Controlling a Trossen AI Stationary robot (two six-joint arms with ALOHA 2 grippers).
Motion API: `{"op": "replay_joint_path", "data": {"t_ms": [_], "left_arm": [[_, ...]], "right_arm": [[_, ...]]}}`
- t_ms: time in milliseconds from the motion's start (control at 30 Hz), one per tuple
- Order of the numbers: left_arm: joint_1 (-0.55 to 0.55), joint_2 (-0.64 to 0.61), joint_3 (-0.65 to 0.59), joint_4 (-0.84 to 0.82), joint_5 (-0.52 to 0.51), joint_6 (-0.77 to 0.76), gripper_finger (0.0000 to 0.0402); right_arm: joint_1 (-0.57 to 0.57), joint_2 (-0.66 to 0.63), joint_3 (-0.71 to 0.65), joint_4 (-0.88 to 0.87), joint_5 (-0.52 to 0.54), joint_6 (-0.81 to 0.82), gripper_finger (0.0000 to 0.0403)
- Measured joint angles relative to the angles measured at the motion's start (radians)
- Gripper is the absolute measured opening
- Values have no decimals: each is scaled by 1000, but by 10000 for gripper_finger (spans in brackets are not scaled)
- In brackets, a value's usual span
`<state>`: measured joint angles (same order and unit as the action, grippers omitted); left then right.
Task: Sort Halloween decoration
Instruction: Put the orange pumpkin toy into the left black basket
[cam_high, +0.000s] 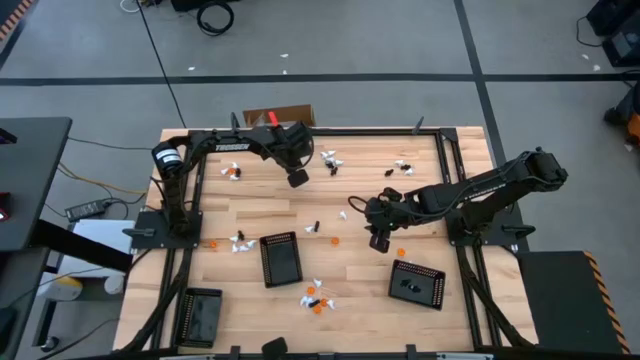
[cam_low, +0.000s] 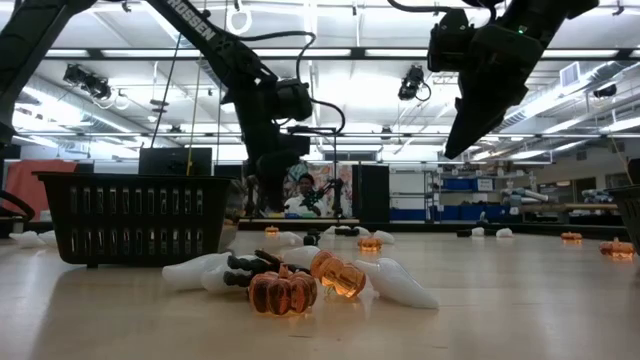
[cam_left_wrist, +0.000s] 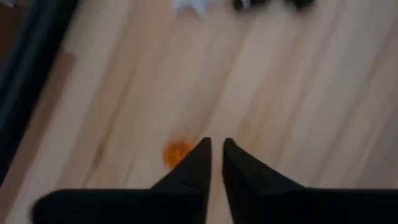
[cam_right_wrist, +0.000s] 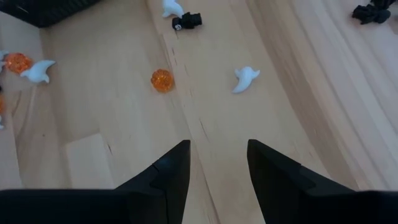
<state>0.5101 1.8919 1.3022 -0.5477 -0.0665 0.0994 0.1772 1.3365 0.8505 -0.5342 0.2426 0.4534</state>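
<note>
The right pincer (cam_right_wrist: 216, 163) is held released and empty above the surface (cam_right_wrist: 292, 143), with an orange pumpkin piece (cam_right_wrist: 162, 80) ahead and slightly off to one side, a white ghost (cam_right_wrist: 245, 78) ahead on the other. The left pincer (cam_left_wrist: 214, 155), nearly clenched and seemingly empty, is poised beside a blurred orange piece (cam_left_wrist: 176, 152).

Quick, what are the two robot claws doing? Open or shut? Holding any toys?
Left tool: almost shut, narrow gap, holding nothing.
Right tool: open, empty, above bare table.
</note>
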Motion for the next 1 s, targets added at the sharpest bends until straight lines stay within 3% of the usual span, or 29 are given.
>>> {"op": "replay_joint_path", "data": {"t_ms": [200, 333, 700, 1000], "left_arm": [[13, 46, 0, 37, -22, -54, 158], [27, 73, -1, 40, -22, -54, 200], [77, 82, -7, 43, -19, -27, 194], [83, 70, -132, 157, 37, -45, 194]], "right_arm": [[-2, 0, 0, 33, 0, 0, 165], [-2, 0, 0, 36, 0, 0, 165], [-2, 0, 0, 34, 0, -3, 165], [-2, 0, 0, 39, 3, -12, 165]]}}
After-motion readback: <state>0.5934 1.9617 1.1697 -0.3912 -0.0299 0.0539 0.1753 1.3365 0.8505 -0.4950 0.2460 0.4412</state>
